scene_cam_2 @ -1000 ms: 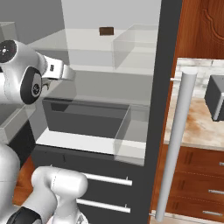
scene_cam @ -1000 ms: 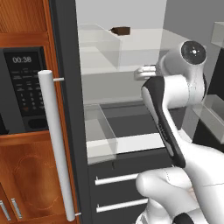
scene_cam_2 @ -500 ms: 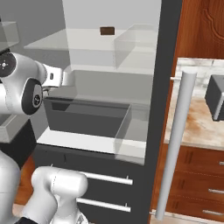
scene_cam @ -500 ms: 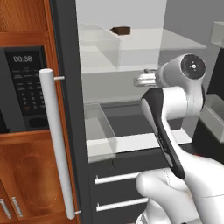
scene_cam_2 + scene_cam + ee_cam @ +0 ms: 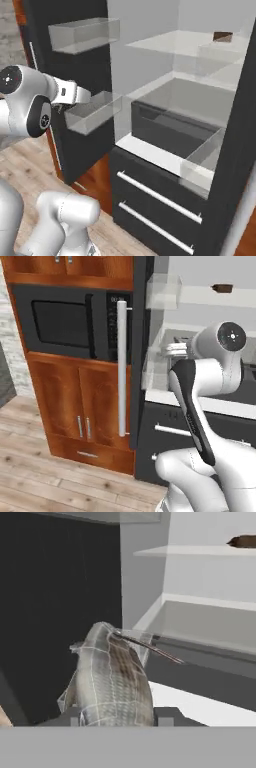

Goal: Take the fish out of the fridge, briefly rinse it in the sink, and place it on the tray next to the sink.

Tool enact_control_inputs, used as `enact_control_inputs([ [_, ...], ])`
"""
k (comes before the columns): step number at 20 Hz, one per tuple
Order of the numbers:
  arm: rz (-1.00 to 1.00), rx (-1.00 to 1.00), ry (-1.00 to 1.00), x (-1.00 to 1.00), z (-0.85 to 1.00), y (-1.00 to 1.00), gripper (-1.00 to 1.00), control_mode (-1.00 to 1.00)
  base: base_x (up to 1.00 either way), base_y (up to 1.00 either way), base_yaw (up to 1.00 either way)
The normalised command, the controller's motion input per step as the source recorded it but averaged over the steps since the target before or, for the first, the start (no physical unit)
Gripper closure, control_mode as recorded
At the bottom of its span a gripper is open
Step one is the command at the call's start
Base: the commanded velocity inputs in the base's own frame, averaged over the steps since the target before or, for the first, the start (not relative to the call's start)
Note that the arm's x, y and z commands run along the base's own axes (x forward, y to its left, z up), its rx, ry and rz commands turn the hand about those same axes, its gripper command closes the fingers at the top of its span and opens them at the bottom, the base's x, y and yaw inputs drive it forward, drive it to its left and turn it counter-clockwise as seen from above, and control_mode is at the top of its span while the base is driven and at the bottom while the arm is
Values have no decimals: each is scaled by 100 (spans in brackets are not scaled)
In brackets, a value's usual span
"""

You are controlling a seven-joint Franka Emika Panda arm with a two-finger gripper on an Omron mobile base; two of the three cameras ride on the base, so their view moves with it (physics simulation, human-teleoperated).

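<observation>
- Fish (image 5: 112,682) sits right between the gripper (image 5: 117,716) finger tips in the hand view – silvery-grey, scaly, brownish streaks, body running away from the cam. Pincer is clamped on it.
- Fridge (image 5: 165,150) stands open: pale inside, clear glass shelves, dark drawer in the middle, two white-handled drawers below.
- Dark brown block (image 5: 223,36) on an upper shelf, far back; also seen top right from the left base cam (image 5: 222,288) and in the hand view (image 5: 243,542).
- Fridge door (image 5: 137,351) swung out towards the microwave side, long white bar handle (image 5: 121,368) upright on it. Clear door bins (image 5: 92,112) on the inner face.
- From the right base cam the wrist end of the arm (image 5: 70,93) is just beside the lower door bin, outside the shelf area; can't tell if touching.
- From the left base cam the wrist (image 5: 177,348) is near the door's inner edge, fingers sticking out to the left of it.
- Black microwave (image 5: 62,321) set in wood cabinets (image 5: 80,406) left of the door; wood-plank floor (image 5: 45,476) below.
</observation>
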Motion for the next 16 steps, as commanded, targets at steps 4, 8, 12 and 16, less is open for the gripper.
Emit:
enact_control_inputs([
  [4,0,0,0,0,0,0,100,100,-30,0,88],
  [8,0,0,0,0,0,0,100,100,-30,0,88],
  [12,0,0,0,0,0,0,100,100,-20,0,89],
  [16,0,0,0,0,0,0,100,100,-9,2,91],
])
